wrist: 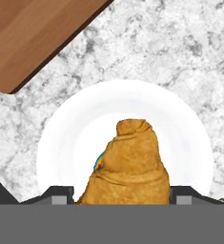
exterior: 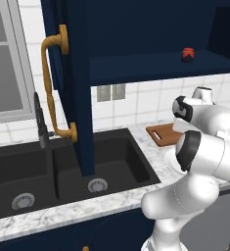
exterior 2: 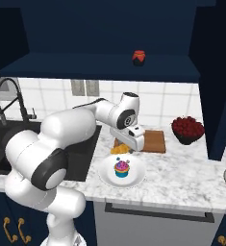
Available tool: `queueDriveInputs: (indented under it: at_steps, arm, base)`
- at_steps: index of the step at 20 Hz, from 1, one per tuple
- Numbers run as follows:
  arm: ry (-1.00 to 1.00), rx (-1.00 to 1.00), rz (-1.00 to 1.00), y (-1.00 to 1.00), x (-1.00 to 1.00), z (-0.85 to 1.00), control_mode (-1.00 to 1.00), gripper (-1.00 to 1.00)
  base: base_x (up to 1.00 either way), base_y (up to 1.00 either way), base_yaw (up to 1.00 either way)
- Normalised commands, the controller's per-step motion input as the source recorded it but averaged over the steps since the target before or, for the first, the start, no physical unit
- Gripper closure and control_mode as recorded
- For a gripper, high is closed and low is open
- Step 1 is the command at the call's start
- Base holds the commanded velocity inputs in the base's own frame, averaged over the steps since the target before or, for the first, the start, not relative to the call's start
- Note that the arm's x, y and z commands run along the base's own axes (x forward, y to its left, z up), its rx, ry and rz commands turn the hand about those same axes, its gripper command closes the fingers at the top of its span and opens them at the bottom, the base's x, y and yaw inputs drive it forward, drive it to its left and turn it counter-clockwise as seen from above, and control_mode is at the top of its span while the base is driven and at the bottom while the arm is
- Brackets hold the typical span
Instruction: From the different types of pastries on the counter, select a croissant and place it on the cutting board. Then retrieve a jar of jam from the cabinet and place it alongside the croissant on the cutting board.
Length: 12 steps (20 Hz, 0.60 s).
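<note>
speckled marble counter [wrist: 170, 43], flaky crescent croissant [wrist: 130, 167]

croissant [wrist: 130, 167] hides most of cupcake [wrist: 99, 163] | cutting board [wrist: 32, 33] cut off at frame edge

golden croissant [wrist: 130, 164] raised above the counter [exterior 2: 182, 168]; brown cutting board [exterior 2: 154, 141] flat nearby; red jam jar [exterior 2: 139, 57] on cabinet [exterior 2: 109, 65] shelf.

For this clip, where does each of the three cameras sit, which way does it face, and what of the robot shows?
Left base view: behind the arm's left, facing the sink and cabinet; arm lower right.
Right base view: behind its right, facing the counter; arm lower left, gripper over the plate.
Hand view: looks down past the held croissant onto the plate; finger tips at bottom.
Both base views share the jar of jam and cutting board.
</note>
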Motion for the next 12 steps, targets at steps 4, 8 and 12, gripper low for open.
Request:
queueDriveInputs:
  at_steps: [4,8,12]
  arm:
    - [0.00,0.00,0.00,0.00,0.00,0.00,1.00,1.00]
    - [0.00,0.00,0.00,0.00,0.00,0.00,-1.00,1.00]
    - [0.00,0.00,0.00,-0.04,0.52,-0.11,-1.00,1.00]
  base:
    - [0.05,0.00,0.00]
    - [0.00,0.00,0.00]
    - [0.00,0.00,0.00]
